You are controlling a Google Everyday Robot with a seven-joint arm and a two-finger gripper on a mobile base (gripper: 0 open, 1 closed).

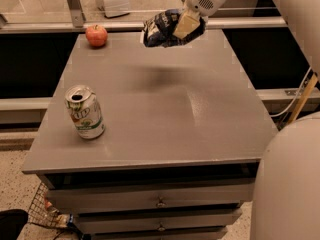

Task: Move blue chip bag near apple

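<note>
- The two-finger gripper (186, 26) is over the far side of the table. Its cream-coloured fingers are pressed together on the crinkled navy-blue foil chip bag (159, 28), which it holds in the air, clear of the surface.
- I judge that the bag is held high so that it can travel over the table without dragging. A soft shadow (155, 76) on the top below it shows that it does not touch.
- The small round red-orange apple (96, 35) rests at the far left corner of the flat grey table top (200, 114). The bag is to the right of it, near but apart, so the carrying looks well advanced and the lowering is not yet done.
- The foil is thin and wrinkled, with white print. It bends around the fingers, so it will probably sag and settle unevenly when released.
- The apple is smooth, with a dimple on top, and it could roll if the bag pushes it.
- The silver-green aluminium soda can (85, 113) stands upright at the near left, already opened, well apart from both.
</note>
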